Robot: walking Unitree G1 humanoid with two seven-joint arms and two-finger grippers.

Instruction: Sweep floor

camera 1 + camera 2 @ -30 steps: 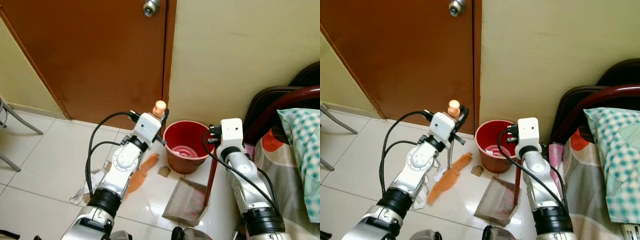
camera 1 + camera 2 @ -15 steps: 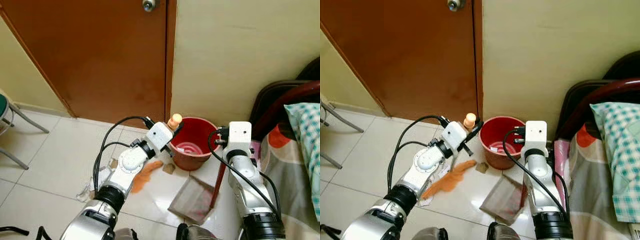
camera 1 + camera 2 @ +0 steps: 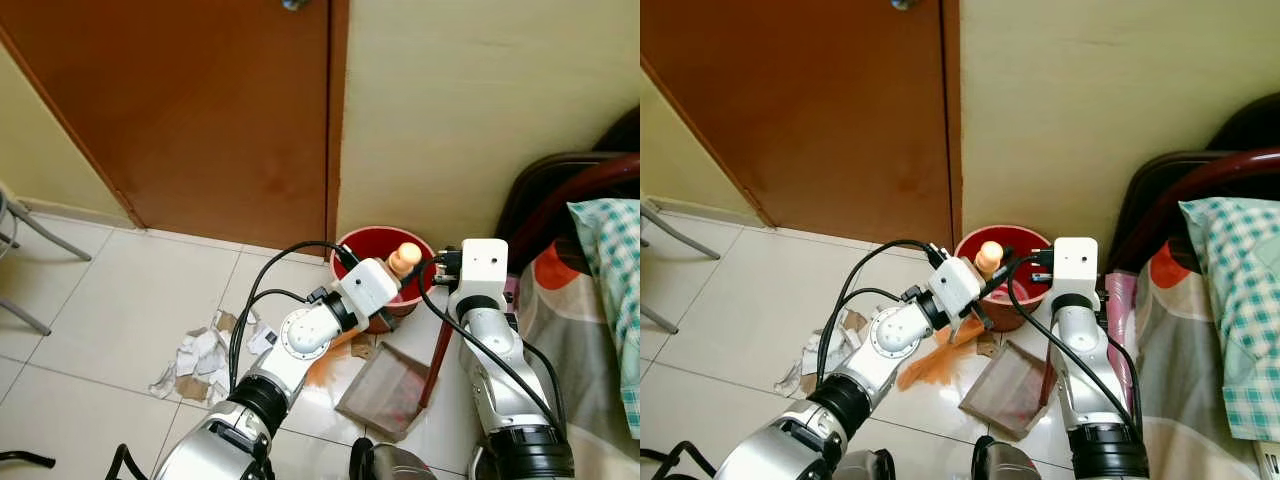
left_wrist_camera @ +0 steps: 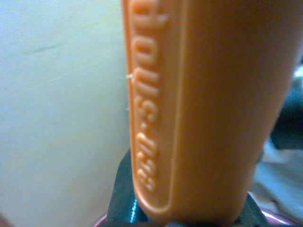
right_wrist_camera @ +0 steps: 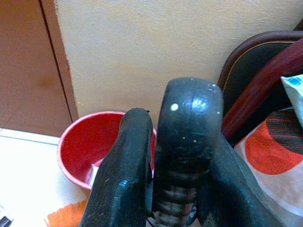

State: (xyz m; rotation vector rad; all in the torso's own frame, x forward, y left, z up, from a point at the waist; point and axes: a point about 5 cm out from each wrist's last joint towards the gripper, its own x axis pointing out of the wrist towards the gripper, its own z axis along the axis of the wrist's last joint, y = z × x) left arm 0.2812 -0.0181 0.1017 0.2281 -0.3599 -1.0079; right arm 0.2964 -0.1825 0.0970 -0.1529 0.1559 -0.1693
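Landmark: the red bucket [image 3: 375, 262] standing at the foot of the wall just beside the brown door [image 3: 190, 110]. Left gripper [image 3: 975, 290] clenched on the orange broom handle [image 4: 203, 109], whose knob end pokes up in front of the bucket's rim; the orange bristles [image 3: 935, 362] rest on the tile just in front of the bucket, at the mouth of the dustpan [image 3: 385, 390]. Right gripper [image 5: 165, 156] closed round the dark upright dustpan handle [image 3: 432, 345], to the bed side of the bucket. Risks, as judged: the broom knob and left wrist sit very close to the bucket, so a further push toward the wall could knock it or tip it; the small brown scrap [image 3: 362, 348] between bucket and pan could be flicked past the pan lip if the pan lifts or tilts. The main litter, a heap of crumpled paper scraps [image 3: 198, 355], lies well to the door side of the bucket, behind the bristles, not yet gathered. Obstacles: bed with checked pillow [image 3: 608, 260] and dark curved bed frame [image 3: 560, 190] crowd the far side of the bucket, hemming the right arm; a chair leg [image 3: 25, 240] stands well off past the door.
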